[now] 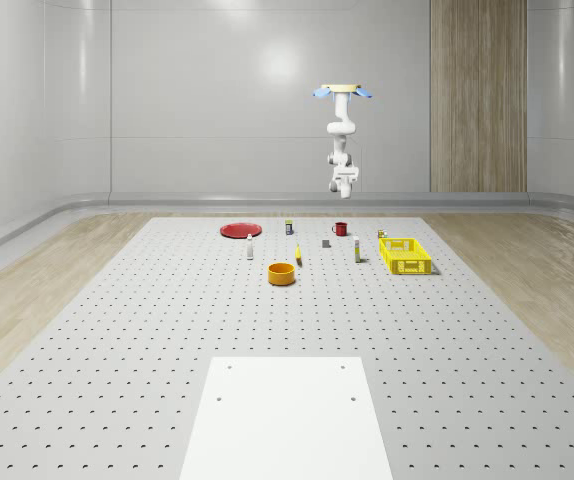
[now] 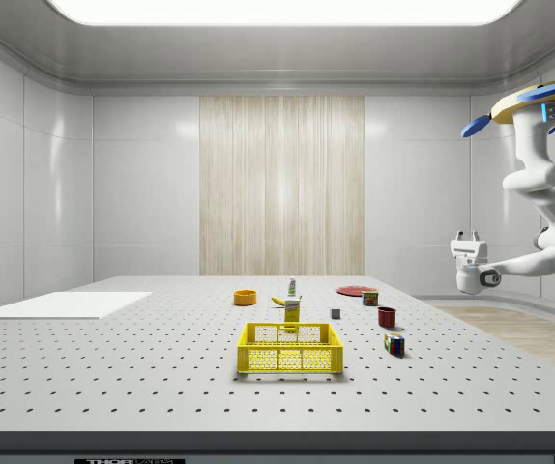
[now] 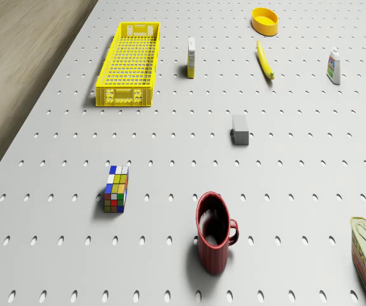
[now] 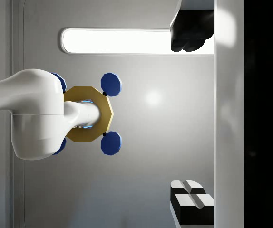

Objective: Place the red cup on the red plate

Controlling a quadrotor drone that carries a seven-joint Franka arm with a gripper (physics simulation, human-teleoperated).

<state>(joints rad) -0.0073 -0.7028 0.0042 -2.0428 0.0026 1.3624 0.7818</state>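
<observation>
No grasp is made yet: the drone (image 1: 341,92) is hovered high above the red cup (image 1: 340,229) near the desk's far edge, tool (image 2: 468,238) fingers apart and pointed upward, so a descent is needed.

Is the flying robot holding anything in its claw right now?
No, nothing. The gripper hangs in the air, pointing upward, its fingers open around nothing. The red cup with a handle stands on the perforated table, untouched.
</observation>
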